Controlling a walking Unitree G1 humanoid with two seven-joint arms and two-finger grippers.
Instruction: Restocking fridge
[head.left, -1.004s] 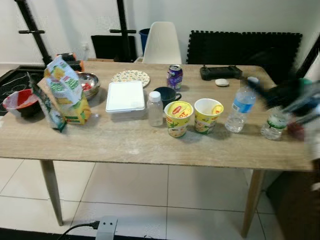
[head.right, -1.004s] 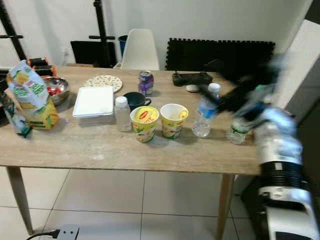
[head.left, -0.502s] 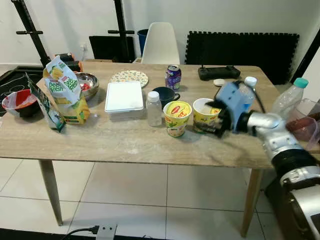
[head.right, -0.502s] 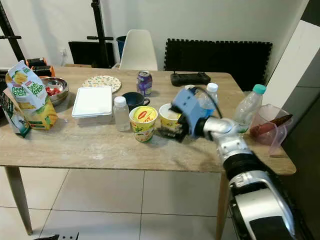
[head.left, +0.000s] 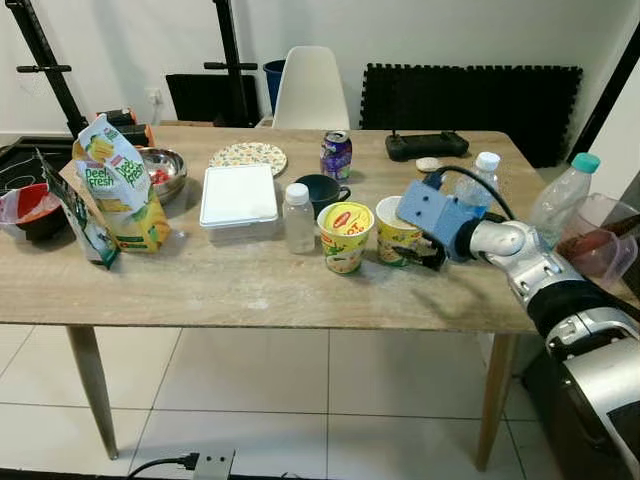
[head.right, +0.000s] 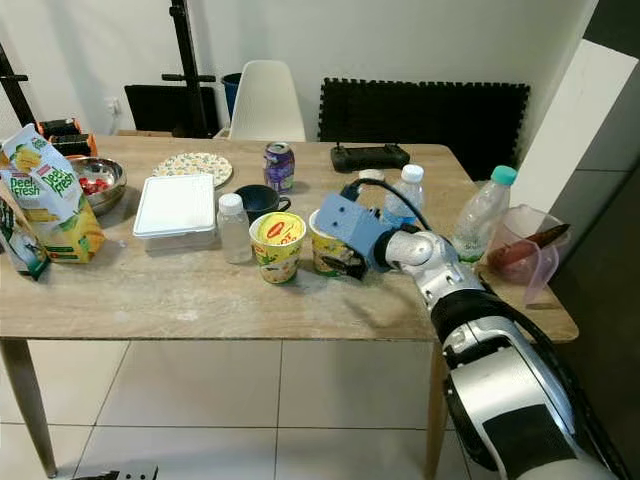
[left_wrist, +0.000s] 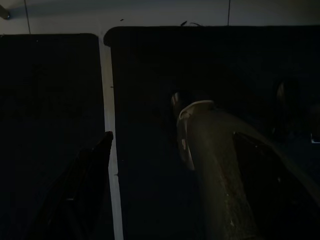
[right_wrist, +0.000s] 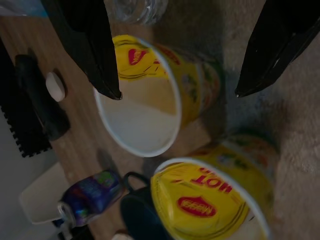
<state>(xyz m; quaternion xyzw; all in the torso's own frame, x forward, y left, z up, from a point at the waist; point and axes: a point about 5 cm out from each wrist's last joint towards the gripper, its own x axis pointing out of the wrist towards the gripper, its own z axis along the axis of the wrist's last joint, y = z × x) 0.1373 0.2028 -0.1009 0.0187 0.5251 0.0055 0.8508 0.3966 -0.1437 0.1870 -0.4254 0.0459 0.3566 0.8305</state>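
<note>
The open yellow paper cup (right_wrist: 150, 100) near the wooden table's (head.left: 200, 290) front edge is straddled by the spread right gripper (right_wrist: 175, 75); its empty inside is seen from the wrist.

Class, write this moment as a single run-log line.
right gripper: open, straddling open noodle cup | loose-lidded noodle cup: beside it, untouched | left gripper: idle, dark | table: fridge items not yet moved

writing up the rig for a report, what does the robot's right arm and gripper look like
The right arm is silver metal with a ribbed black band partway along. A light blue boxy housing sits at the wrist, with a black cable arching over it. The right gripper has two long, glossy black fingers tapering to points.
</note>
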